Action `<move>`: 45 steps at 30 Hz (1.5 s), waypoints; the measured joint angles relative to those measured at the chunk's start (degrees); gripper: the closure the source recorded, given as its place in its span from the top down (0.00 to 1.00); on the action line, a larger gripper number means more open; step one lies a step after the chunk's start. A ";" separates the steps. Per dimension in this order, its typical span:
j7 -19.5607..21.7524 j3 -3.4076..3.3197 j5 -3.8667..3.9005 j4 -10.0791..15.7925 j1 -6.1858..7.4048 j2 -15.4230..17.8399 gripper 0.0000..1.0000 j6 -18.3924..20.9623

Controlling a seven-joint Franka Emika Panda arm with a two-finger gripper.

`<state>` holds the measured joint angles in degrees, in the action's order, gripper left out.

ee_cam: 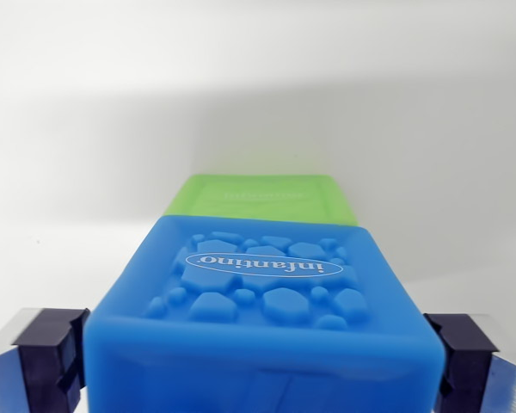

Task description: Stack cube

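Note:
A blue cube (262, 318) with a raised pebble pattern and an "infantino" logo fills the lower middle of the wrist view. My gripper (262, 370) is shut on it, with one dark finger pad (50, 357) pressed to its left side and the other to its right side. Beneath the blue cube lies a green cube (260, 198), a side face showing; its near part is hidden by the blue cube. Whether the two cubes touch is not visible.
A plain white surface (258, 95) stretches behind and to both sides of the cubes. No other objects show.

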<state>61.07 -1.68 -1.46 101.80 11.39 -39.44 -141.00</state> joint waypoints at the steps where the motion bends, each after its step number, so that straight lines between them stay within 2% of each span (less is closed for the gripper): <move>1: 0.00 0.00 0.00 0.00 0.00 0.00 1.00 0.00; 23: 0.00 0.00 0.00 0.02 0.00 0.29 1.00 0.19; 45: 0.00 -0.05 0.00 0.48 0.00 6.45 1.00 5.68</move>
<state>61.07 -1.73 -1.46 102.28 11.39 -32.99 -135.32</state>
